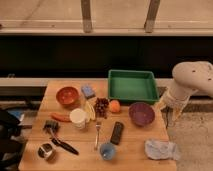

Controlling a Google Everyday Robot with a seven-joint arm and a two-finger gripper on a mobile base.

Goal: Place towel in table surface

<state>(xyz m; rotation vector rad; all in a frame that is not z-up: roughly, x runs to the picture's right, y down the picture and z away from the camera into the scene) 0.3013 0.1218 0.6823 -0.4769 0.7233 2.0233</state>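
At the near right corner of the desk (134,146), find the towel (161,149), pale, crumpled and lying on the wood, just in front of the purple bowl (141,113) and to the right of the black remote (117,132) and blue cup (107,150). Off the desk's right edge, about level with that bowl and beside the green tray (132,86), see the claw (169,111) hanging under the white arm (192,79), apart from the towel; cannot tell whether wide or narrow. Farther left, note the orange (115,105), grapes (102,106), white cup (78,118) and red bowl (67,95).
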